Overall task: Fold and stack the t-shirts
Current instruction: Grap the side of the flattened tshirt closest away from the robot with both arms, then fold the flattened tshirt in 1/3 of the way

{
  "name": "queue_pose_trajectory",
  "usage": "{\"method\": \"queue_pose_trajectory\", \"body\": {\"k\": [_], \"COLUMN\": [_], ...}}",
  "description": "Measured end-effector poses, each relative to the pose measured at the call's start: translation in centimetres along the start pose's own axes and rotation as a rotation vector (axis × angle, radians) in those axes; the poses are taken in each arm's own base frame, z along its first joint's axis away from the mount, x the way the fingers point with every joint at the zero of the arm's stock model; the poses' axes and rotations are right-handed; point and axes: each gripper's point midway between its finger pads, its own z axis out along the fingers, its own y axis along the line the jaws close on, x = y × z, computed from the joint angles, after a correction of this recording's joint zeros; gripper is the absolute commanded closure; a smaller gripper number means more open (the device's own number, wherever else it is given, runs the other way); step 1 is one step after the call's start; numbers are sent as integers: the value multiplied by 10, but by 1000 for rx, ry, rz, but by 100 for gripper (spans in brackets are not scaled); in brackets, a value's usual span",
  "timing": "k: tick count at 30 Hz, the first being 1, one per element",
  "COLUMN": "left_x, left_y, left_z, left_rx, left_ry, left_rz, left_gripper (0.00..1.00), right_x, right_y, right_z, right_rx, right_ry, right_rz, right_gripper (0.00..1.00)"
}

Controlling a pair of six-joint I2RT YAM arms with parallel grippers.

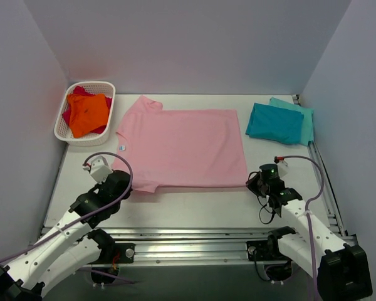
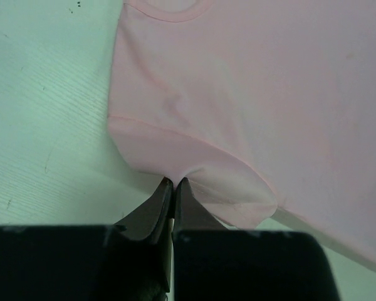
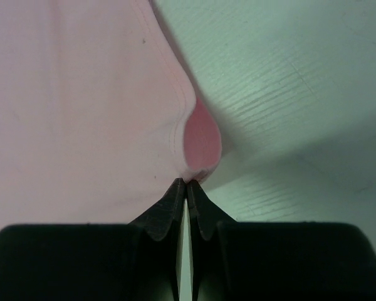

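Pinching shut with the left fingers (image 2: 155,210) on the near sleeve edge of the pink t-shirt (image 2: 257,94), tips pressed together, fabric puckering right into the nip. Same again with the right fingers (image 3: 166,210): clamped tight on the shirt's near hem corner, with a small curl of cloth turned up to show a darker pink underside.

From above, spotting the left gripper (image 1: 128,182) at the near-left sleeve and the right gripper (image 1: 250,182) at the near-right corner, the left one raised, the right one down low at the table (image 1: 194,207). Otherwise lying flat and spread wide mid-table, collar to the left, hem to the right, far sleeve pointing toward the back wall.

Over at the far right, well apart from the action: folded teal t-shirt (image 1: 274,123) sitting on a lighter turquoise t-shirt (image 1: 307,122), with the lower one peeking out along the right and back.

Far left: white basket (image 1: 59,128), orange cloth (image 1: 88,113) piled over red cloth (image 1: 80,91).
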Motion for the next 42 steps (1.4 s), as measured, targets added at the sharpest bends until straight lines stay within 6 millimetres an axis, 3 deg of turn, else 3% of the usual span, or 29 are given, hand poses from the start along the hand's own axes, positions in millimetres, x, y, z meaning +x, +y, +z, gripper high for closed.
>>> {"method": "queue_pose_trajectory", "body": {"k": [7, 18, 28, 35, 37, 38, 39, 40, 41, 42], "left_x": [-10, -38, -42, -60, -67, -69, -71, -72, -71, -70], "left_y": [-9, -29, -40, -63, -73, -76, -80, -81, -82, -80], "left_z": [13, 45, 109, 161, 182, 195, 207, 223, 234, 245], "left_rx": [-40, -38, -74, -74, -65, -66, -62, -60, -65, -77], "left_ry": [7, 56, 181, 215, 222, 233, 245, 257, 270, 286], "left_rz": [29, -23, -57, -51, -45, -40, -30, -21, -23, -21], "left_gripper": [98, 97, 98, 96, 74, 56, 18, 12, 8, 3], "right_x": [-13, -64, -84, -97, -100, -100, -100, -100, -102, -103], "right_y": [18, 71, 87, 97, 100, 101, 102, 102, 104, 106], "right_z": [13, 29, 59, 105, 124, 133, 143, 153, 162, 170], "right_rx": [15, -17, 42, 108, 125, 137, 151, 164, 171, 181], "right_ry": [12, -77, -87, -80, -79, -75, -68, -63, -63, -62], "right_rz": [-30, -60, -71, -67, -64, -66, -68, -68, -61, -62], "right_gripper": [100, 100, 100, 100, 100, 100, 100, 73, 54, 15]}}
